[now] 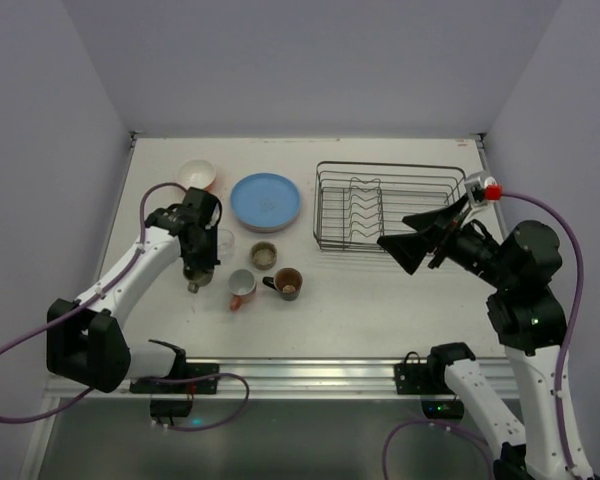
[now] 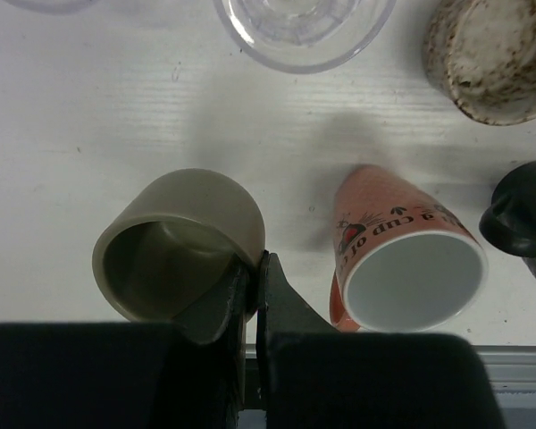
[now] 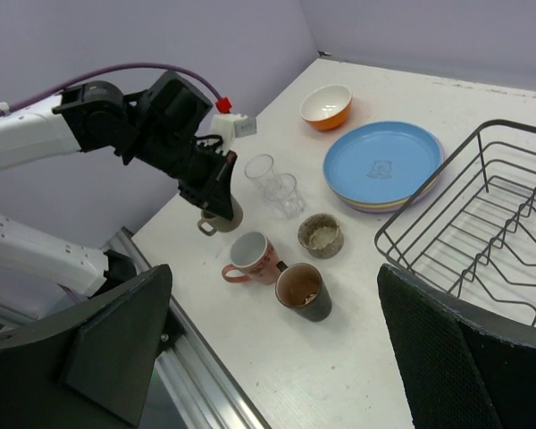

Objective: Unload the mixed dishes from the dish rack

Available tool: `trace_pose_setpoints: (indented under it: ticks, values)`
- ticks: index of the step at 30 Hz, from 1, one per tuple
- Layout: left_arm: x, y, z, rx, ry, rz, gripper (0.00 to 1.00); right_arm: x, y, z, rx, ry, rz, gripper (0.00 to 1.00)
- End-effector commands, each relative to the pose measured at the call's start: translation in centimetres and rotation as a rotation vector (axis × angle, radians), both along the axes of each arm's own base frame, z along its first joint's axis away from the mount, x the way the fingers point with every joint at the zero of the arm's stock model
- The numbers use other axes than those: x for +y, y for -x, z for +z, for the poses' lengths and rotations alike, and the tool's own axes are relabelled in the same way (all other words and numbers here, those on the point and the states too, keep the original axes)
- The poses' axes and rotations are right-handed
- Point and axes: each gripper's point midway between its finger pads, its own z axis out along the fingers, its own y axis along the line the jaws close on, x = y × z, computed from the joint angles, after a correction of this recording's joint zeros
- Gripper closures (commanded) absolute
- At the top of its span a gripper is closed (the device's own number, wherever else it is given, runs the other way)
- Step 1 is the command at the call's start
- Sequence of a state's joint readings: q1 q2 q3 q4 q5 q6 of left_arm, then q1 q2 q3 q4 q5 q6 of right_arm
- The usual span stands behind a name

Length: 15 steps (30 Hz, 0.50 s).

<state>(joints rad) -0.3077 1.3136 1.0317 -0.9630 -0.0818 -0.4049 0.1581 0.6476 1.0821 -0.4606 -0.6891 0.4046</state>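
Overhead, the dish rack (image 1: pixel 390 205) is sitting at the back right of the white table (image 1: pixel 360 320), showing nothing but its own prongs. The unloaded pieces are lying to its left: the orange bowl (image 1: pixel 197 175), a plate stack with the blue plate (image 1: pixel 265 200) on top, the beige mug (image 1: pixel 263 254), the pink mug (image 1: pixel 242 287) and the brown mug (image 1: pixel 285 283), spaced apart, probably so each can be released cleanly. The left gripper (image 1: pixel 197 262) is reaching down beside that cluster, and the right gripper (image 1: pixel 417 236) is hovering at the rack's near edge, spread wide and carrying nothing. From the left wrist, the fingers are pinching the olive mug (image 2: pixel 179 241) by its wall at the rim, one inside and one outside, which looks a sound hold for so small a mug. It is tilting toward the lens just beside the pink one, with a clear glass (image 2: pixel 304 27) beyond; whether it is touching the table I cannot tell. From the right wrist, the tabletop is looking matte and slightly scuffed, plain lilac walls (image 3: pixel 116 36) are closing it in, and a metal rail (image 3: pixel 205 393) is running along its near edge.
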Motion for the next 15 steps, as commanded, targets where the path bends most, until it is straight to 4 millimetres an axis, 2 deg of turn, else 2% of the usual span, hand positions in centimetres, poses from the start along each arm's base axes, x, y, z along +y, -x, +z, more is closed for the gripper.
trace_pose_setpoints:
  ticks: [1,3,6,15]
  values:
    - [-0.3,1.3,-0.7,0.025,0.045,0.05,1.0,-0.2,0.4,0.5,-0.053,0.014,-0.003,0.01]
    - [-0.5,1.4,-1.3,0.026,0.059,0.062,1.0,-0.1,0.6,0.4,-0.061,0.013,0.006,0.01]
    - [0.2,1.7,-2.5,0.046,0.017,0.099,1.0,0.0,1.1,0.5,-0.072,0.01,0.018,0.01]
    - [0.9,0.9,-3.5,0.004,-0.011,0.161,1.0,0.1,1.9,0.6,-0.098,0.006,0.032,0.01]
